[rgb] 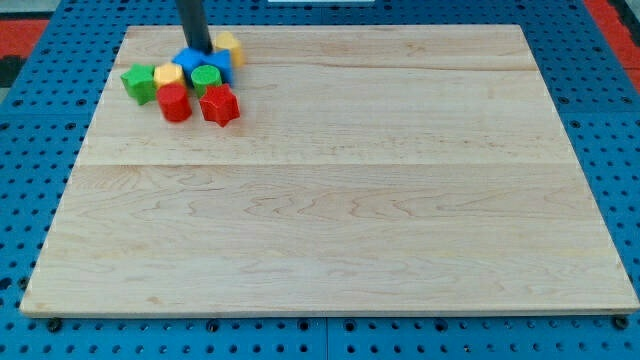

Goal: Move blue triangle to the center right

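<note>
Here, surface: pale wooden board (330,200) on a blue pegboard table (40,120).
Blocks: eight, clustered near the top-left corner; two red, two green, two yellow, two blue.
Blue triangle block (193,64): in that cluster.
My tip (199,50): a bare rod grasping nothing, touching the blue block.

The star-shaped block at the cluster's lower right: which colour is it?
Red, seen clearly in the camera view.

Red star (220,105) and green block (206,77) crowd the blue triangle's (200,63) bottom side.

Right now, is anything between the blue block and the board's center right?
Partly. My tip sits at the blue block, within a cluster. The yellow block touches its right side; the red star lies below-right. Beyond them the board shows no blocks up to the center right.
</note>
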